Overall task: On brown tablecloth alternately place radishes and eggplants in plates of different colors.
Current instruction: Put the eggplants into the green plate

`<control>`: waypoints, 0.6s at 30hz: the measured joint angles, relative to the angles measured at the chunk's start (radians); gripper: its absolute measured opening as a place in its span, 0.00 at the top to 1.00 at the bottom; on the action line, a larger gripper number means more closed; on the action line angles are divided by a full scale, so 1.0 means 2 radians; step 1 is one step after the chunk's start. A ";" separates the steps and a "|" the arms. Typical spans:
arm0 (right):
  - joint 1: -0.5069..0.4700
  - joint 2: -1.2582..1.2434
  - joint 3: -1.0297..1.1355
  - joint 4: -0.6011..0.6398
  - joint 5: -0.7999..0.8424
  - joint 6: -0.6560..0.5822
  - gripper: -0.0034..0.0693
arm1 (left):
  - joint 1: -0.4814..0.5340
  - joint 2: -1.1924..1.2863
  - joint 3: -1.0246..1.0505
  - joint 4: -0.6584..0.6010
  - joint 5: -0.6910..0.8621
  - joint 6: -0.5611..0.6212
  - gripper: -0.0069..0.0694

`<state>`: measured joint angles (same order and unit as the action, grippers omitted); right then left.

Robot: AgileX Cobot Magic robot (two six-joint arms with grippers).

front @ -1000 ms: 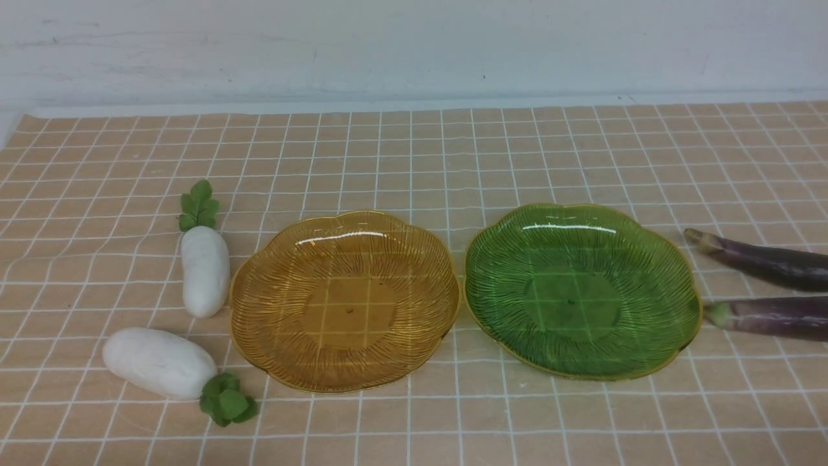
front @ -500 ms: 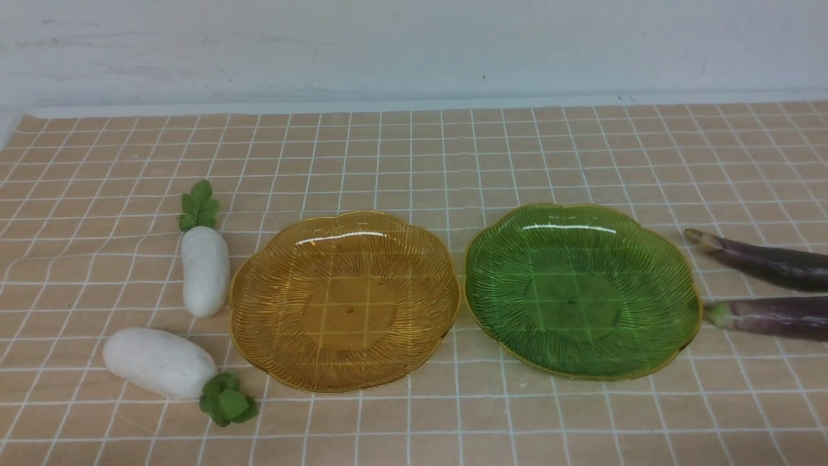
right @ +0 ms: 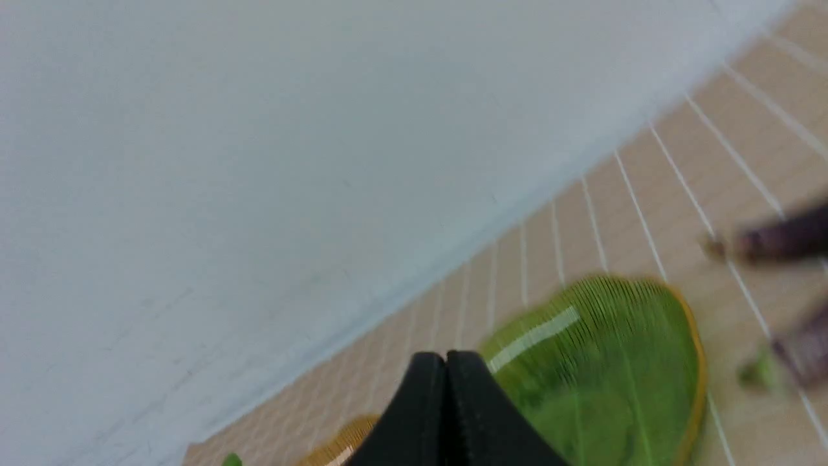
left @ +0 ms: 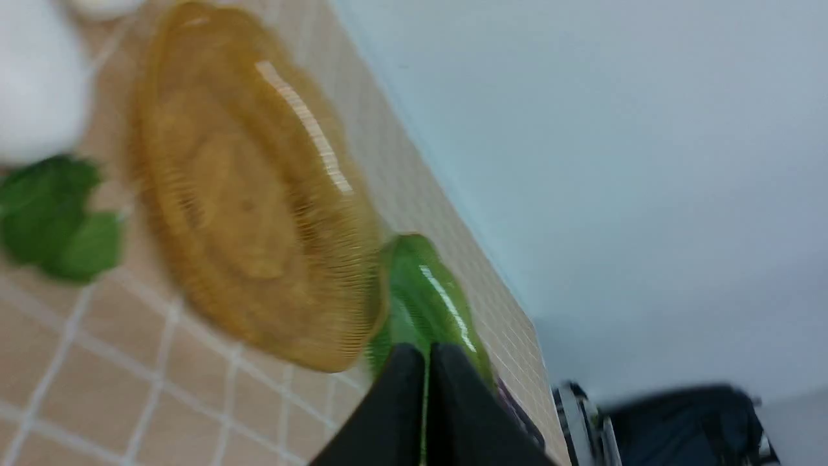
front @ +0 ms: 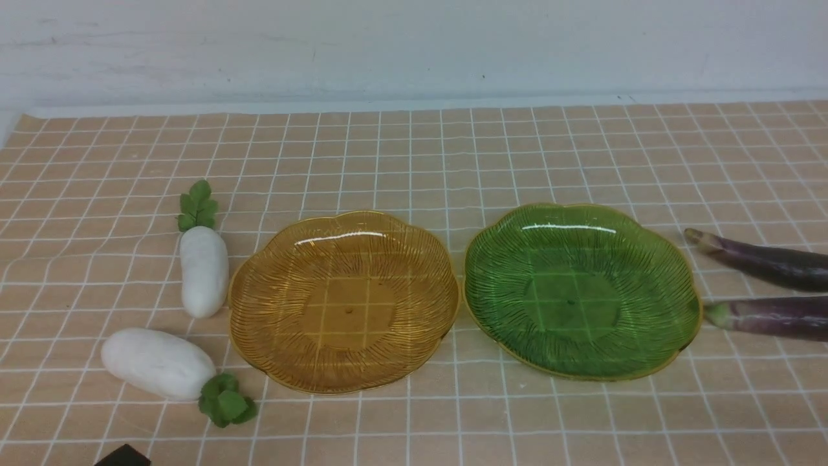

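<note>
On the brown tablecloth point(front: 414, 155) stand an amber plate point(front: 344, 301) and, to its right, a green plate point(front: 582, 289), both empty. Two white radishes lie left of the amber plate: one lengthwise point(front: 204, 270), one nearer the front edge point(front: 157, 362). Two purple eggplants point(front: 766, 262) point(front: 770, 317) lie right of the green plate. My left gripper point(left: 427, 353) is shut and empty; a dark corner of it point(front: 123, 456) shows at the front edge. My right gripper point(right: 445, 359) is shut and empty, short of the green plate point(right: 601, 369).
A pale wall point(front: 414, 45) runs along the back edge of the cloth. In the left wrist view a dark blurred object point(left: 679, 424) sits beyond the cloth's far side.
A dark corner of the left gripper has come into the front view at the bottom left. The radishes, eggplants and plates have not moved.
</note>
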<state>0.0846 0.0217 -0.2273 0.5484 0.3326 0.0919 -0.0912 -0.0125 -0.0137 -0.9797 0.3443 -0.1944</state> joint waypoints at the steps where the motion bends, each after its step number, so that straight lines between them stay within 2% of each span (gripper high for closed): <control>1: 0.000 0.013 -0.026 -0.009 0.014 -0.011 0.97 | 0.000 0.000 -0.016 0.000 0.011 0.019 0.91; 4: 0.000 0.087 -0.124 -0.052 0.119 -0.029 0.97 | 0.000 0.033 -0.078 0.011 0.051 0.061 0.91; 7: 0.000 0.183 -0.207 -0.097 0.258 -0.031 0.97 | 0.000 0.112 -0.137 0.061 0.131 0.084 0.91; 10: 0.000 0.279 -0.252 -0.135 0.342 0.007 0.97 | 0.000 0.212 -0.178 0.107 0.219 0.112 0.91; 13: 0.000 0.368 -0.261 -0.185 0.332 0.063 0.97 | 0.000 0.311 -0.213 0.137 0.268 0.158 0.91; 16: 0.000 0.468 -0.266 -0.245 0.282 0.130 0.97 | 0.000 0.372 -0.234 0.146 0.271 0.197 0.91; 18: 0.000 0.539 -0.279 -0.258 0.267 0.160 0.97 | 0.000 0.414 -0.244 0.148 0.272 0.226 0.90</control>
<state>0.0846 1.0996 -0.7850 0.0323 0.8674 0.4128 -0.0912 0.8164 -0.5020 -0.6832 0.8888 0.2580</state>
